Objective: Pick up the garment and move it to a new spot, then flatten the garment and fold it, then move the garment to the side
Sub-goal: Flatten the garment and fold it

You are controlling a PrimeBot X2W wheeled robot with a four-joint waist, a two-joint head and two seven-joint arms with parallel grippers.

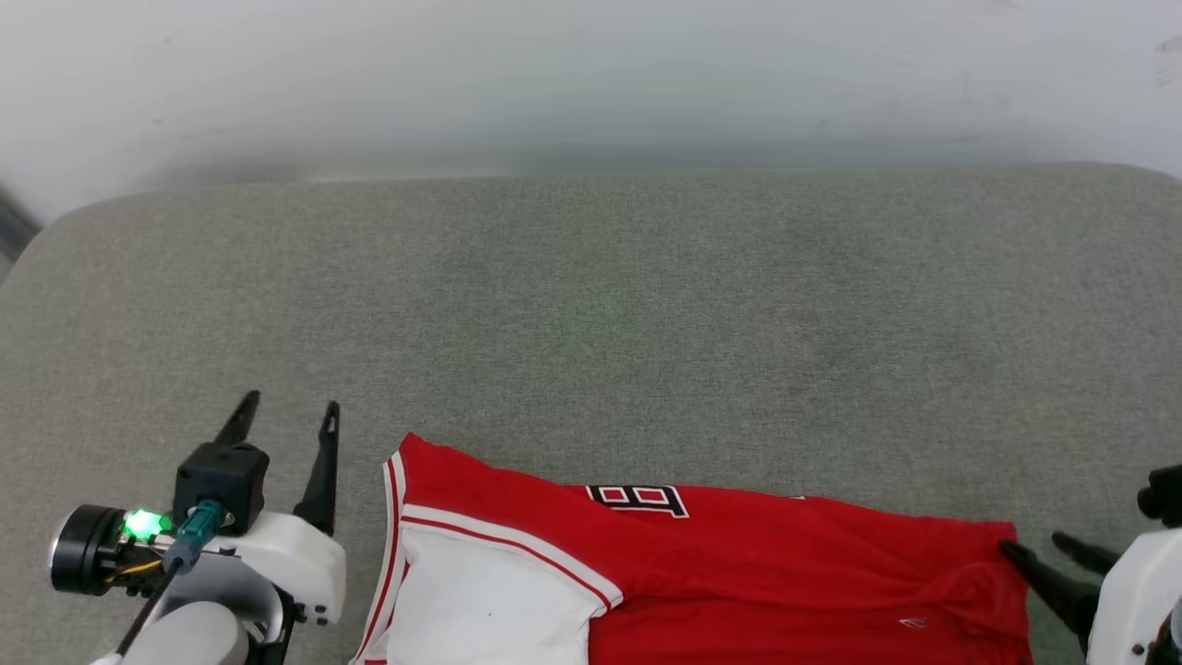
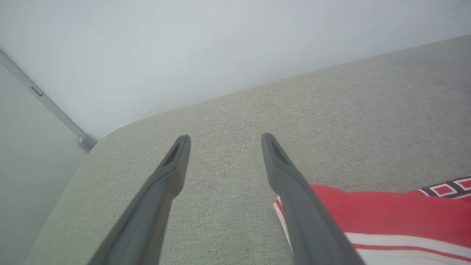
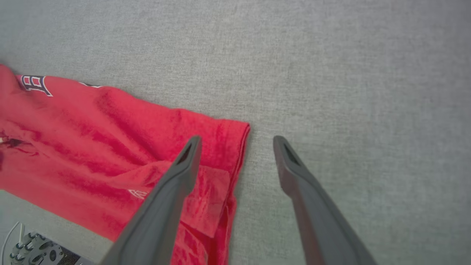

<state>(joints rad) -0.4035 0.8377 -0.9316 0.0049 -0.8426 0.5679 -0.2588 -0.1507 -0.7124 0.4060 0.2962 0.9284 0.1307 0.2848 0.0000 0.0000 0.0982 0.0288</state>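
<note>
Your left gripper [image 1: 291, 404] and right gripper [image 1: 1032, 543] gape open, empty, at either end of the red jersey [image 1: 739, 573] — rumpled, near side of the grey cushion [image 1: 591, 305]. Flattening step, I'd guess — grab its corners next.

Plain indoor room: grey fabric-covered surface [image 1: 591, 305] against a white wall [image 1: 591, 74].

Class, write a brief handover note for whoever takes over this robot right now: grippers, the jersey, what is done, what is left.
Left gripper: open, empty, over the grey cushion, beside the white sleeve.
Right gripper: open, empty, straddling the hem corner of the garment; contact unclear.
The garment lies sideways along the cushion's near edge, creased near the hem, not held.
Done: apparently laid down; whether it is folded is unclear.
Left: probably smooth it, fold it, move it aside.
</note>
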